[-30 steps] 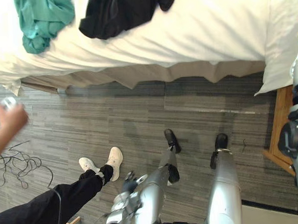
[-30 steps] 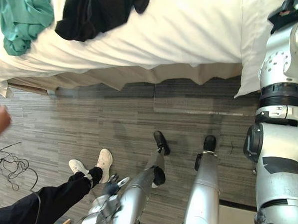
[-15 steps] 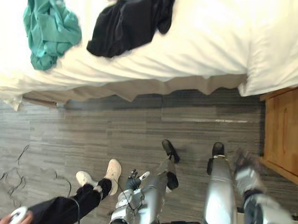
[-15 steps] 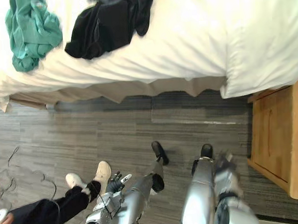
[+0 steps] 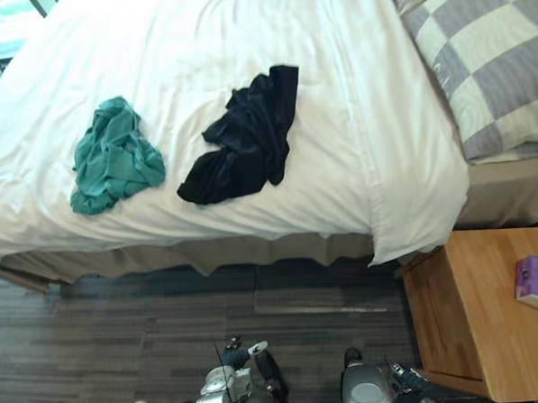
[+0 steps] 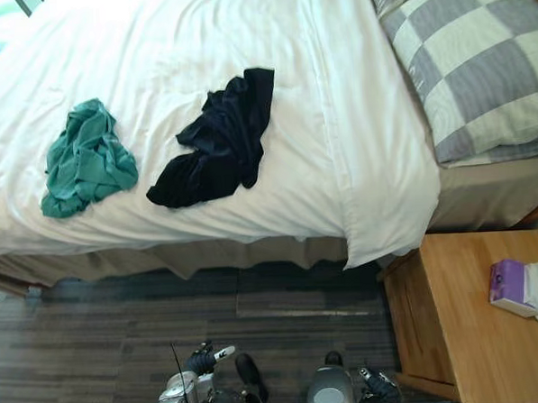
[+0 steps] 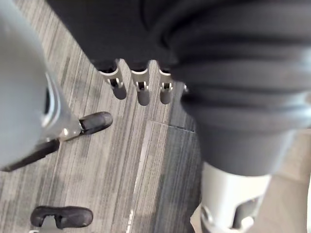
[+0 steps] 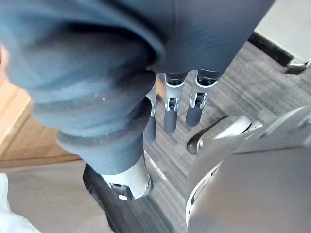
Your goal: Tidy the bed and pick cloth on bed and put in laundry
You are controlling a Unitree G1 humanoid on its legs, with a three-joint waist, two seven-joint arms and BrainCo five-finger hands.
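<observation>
A small wooden table stands on the grey striped floor. A purple tissue box sits on it, near one edge. A grey and white checked pillow lies farther back.

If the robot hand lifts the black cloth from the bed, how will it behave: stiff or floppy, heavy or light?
Probably floppy: the black cloth lies crumpled in soft folds, so it should drape. One long end stretches out, so it may drag across the white sheet.
</observation>
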